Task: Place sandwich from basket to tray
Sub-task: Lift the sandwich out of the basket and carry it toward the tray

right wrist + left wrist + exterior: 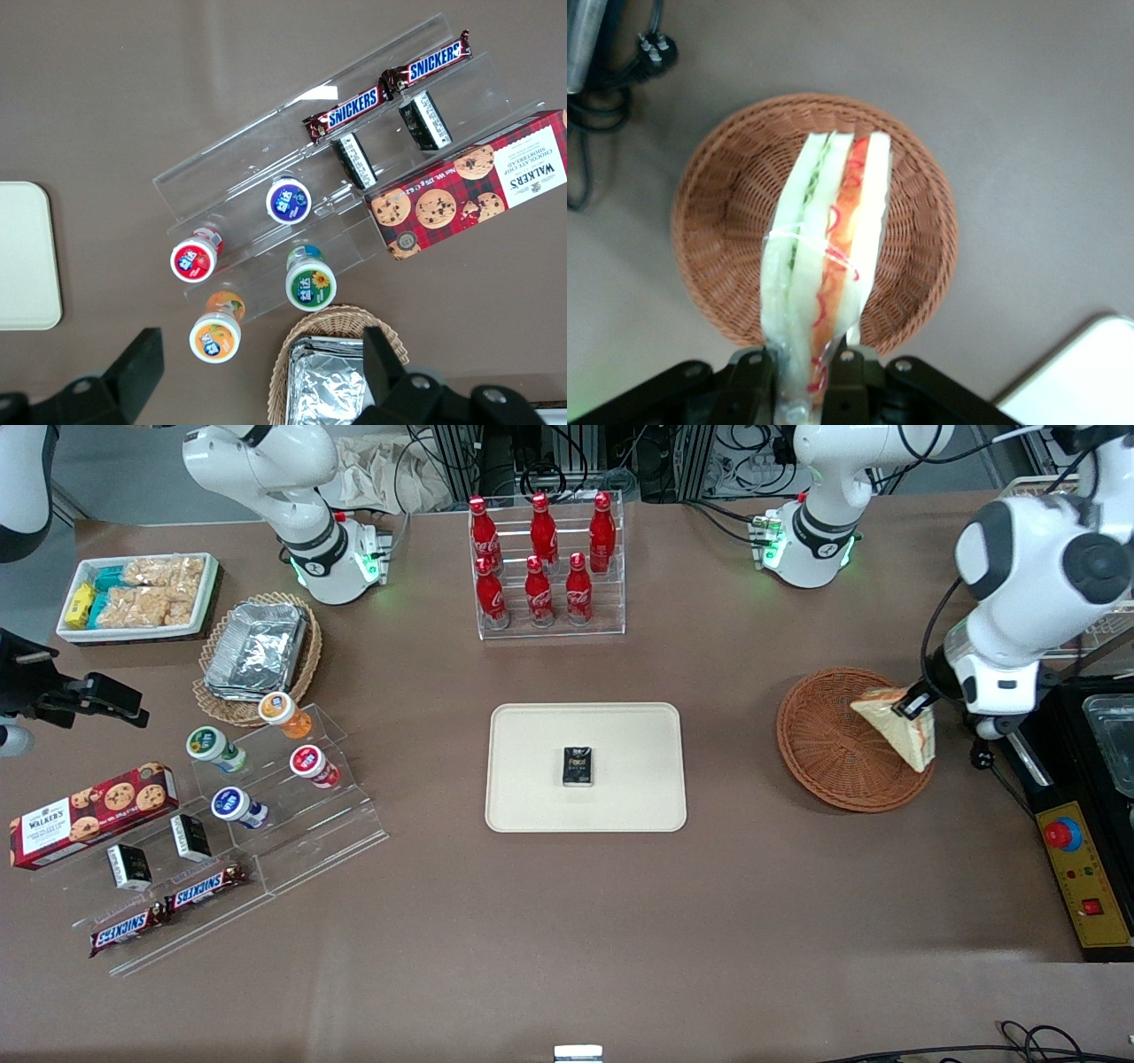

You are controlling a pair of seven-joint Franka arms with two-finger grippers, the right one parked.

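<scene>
Lying nearest the front camera, toward the parked arm's end of the tabletop (567, 939), are two Snickers bars (168, 911) and a Walkers cookie box (89, 813) on a clear stepped stand (266, 841), with small round tubs (266, 762) sitting on its upper steps, apparently tiered for display. Resting mid-tabletop is the tray (532, 779), cream-beige and flat, carrying one small dark packet (578, 767) at its centre; most of its surface is remaining free to take the delivery. Sitting toward the working arm's end is the basket (824, 753), reddish-brown wicker, now holding nothing else. Hanging above its rim is the sandwich (904, 731), a wrapped triangular wedge; the gripper (802, 363) is pinching it by one end, so its cut edge with red and green filling is pointing away from the wrist, the wedge appearing lifted clear of the weave. Judged stage: lift under way, carry to the tray pending. Standing farther off are red cola bottles (540, 558) in a clear rack, a tan basket of foil containers (257, 651), and a white bin of snacks (137, 595).
</scene>
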